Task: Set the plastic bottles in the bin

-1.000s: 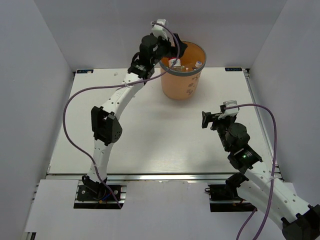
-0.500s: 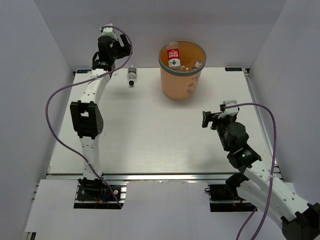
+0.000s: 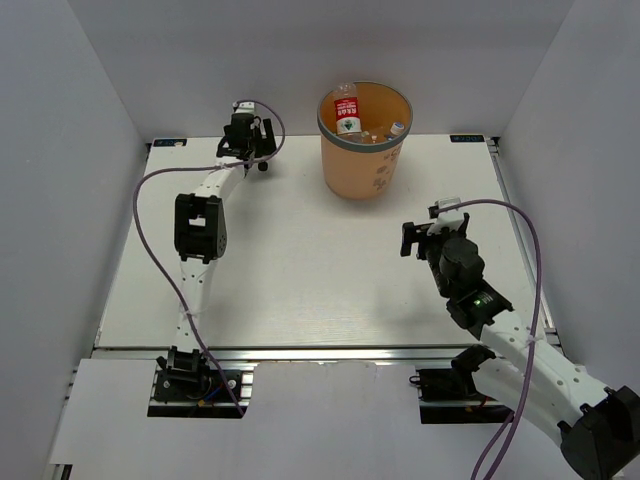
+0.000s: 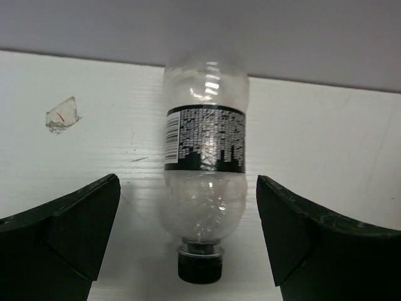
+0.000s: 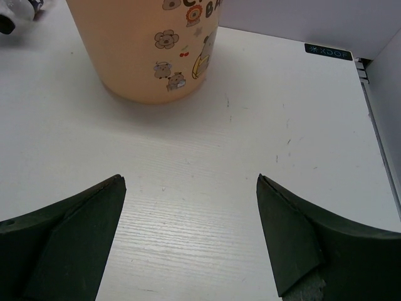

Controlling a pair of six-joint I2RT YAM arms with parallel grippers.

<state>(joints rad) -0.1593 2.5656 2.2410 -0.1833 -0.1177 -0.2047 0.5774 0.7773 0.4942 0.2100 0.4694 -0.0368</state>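
Observation:
A clear plastic bottle with a dark label and a black cap lies on the table near the back wall, its cap pointing at the left wrist camera. My left gripper is open, with one finger on each side of the bottle's neck end and not touching it. From above, that gripper covers most of the bottle. The orange bin stands at the back centre. A red-labelled bottle leans inside it, with others beside it. My right gripper is open and empty over bare table, facing the bin.
White walls close in the table at the back and both sides. A scrap of clear tape is stuck to the table left of the bottle. A small black label sits at the back right corner.
My left arm has swung from over the bin to the back left and come down around the lying bottle. A red-labelled bottle now leans in the bin. The right arm has barely shifted.

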